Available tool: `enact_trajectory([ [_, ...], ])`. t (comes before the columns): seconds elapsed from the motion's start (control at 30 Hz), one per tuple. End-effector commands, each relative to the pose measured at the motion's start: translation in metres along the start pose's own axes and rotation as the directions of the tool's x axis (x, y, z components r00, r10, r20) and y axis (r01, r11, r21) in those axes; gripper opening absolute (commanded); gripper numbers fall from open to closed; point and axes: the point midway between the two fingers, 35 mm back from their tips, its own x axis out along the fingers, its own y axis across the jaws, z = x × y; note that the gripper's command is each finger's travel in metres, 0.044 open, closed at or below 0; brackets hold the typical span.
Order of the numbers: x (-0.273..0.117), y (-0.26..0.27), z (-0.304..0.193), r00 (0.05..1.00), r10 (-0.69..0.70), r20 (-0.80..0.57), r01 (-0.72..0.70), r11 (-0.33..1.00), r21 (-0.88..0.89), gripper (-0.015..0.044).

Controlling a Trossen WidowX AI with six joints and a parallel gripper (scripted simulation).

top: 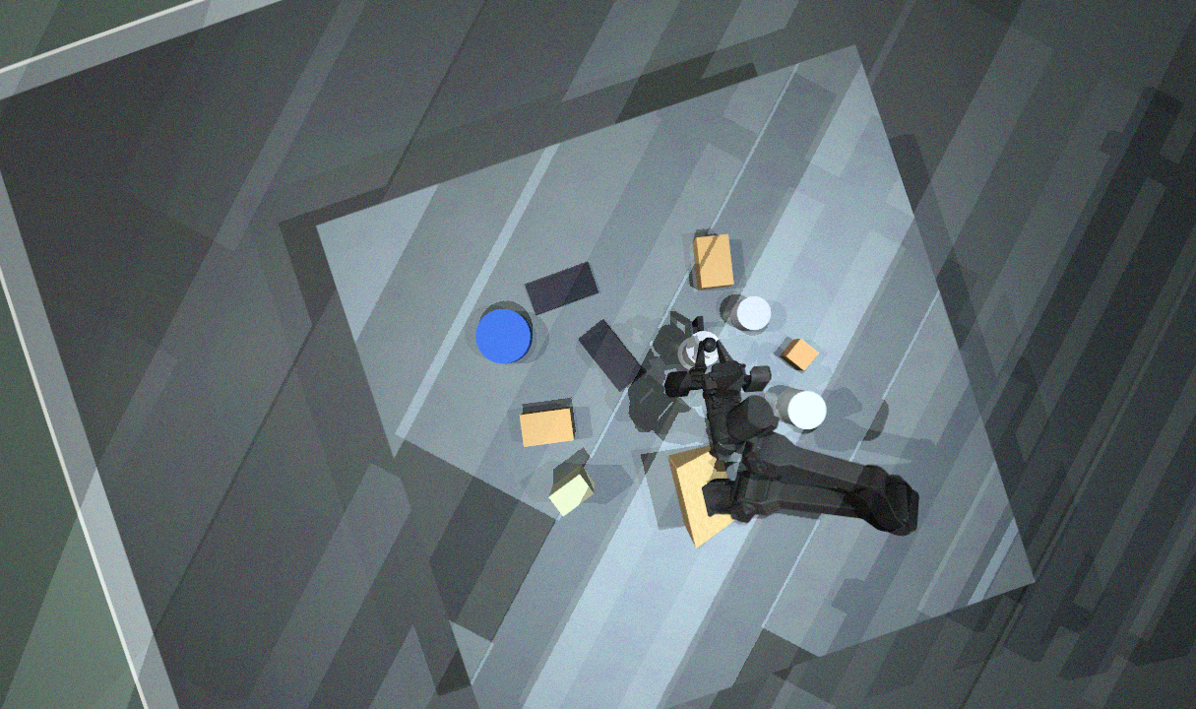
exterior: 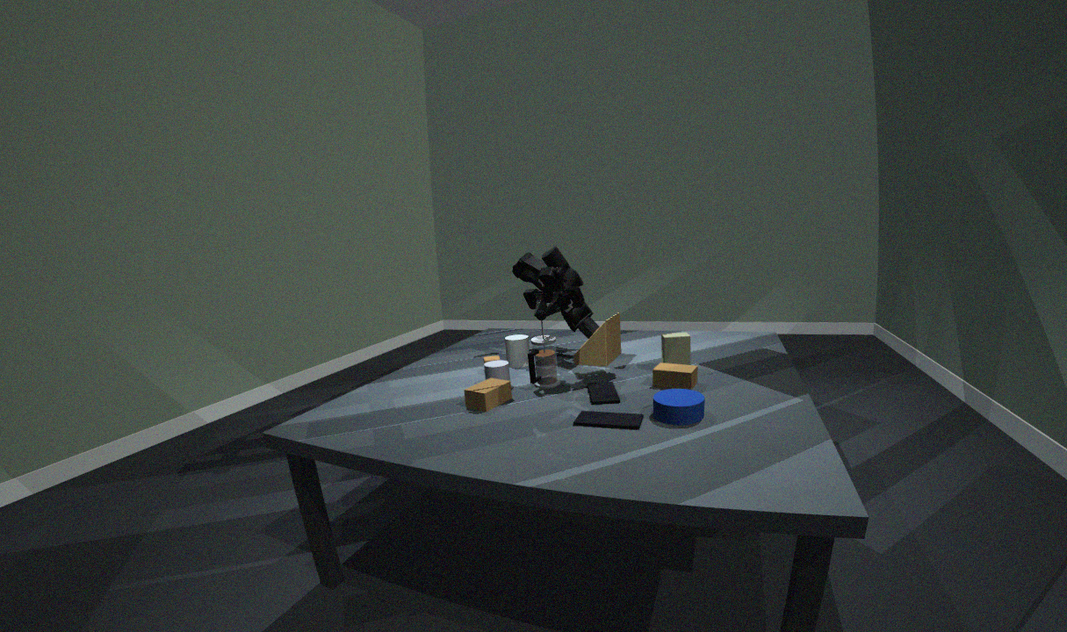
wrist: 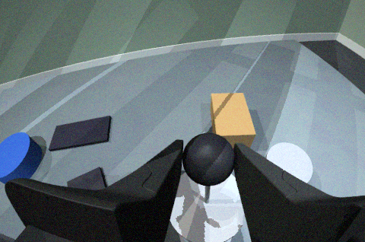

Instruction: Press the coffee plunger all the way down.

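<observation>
The coffee press [exterior: 546, 369] stands upright on the table, a clear cylinder with brown contents and a black side handle [exterior: 532, 367]. Its pale lid [exterior: 543, 339] [wrist: 224, 213] is at the top. The thin plunger rod [exterior: 542, 328] [wrist: 207, 195] shows between the lid and the round black knob [wrist: 208, 166], so the plunger stands raised. My gripper [top: 709, 346] [exterior: 542, 314] [wrist: 208, 148] is shut on the knob, one finger on each side, above the press. The level of the filter inside the press is too small to tell.
White cylinders [top: 753, 312] [top: 806, 410] and a small orange cube [top: 799, 354] stand close to the press. An orange block [top: 715, 261] [wrist: 232, 114], dark slabs [top: 562, 287] [top: 610, 354], a blue cylinder [top: 503, 336] and a wooden wedge [exterior: 603, 346] lie around.
</observation>
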Motion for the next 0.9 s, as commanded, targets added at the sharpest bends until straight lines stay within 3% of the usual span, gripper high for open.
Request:
enact_trajectory([
  [0.0, 0.009, 0.000, -0.028, 0.999, -0.014, -0.049, 0.011, 0.998, -0.059, 0.0121],
  [0.87, 0.028, 0.000, -0.031, 0.999, -0.022, -0.038, 0.019, 0.998, -0.062, 0.0121],
])
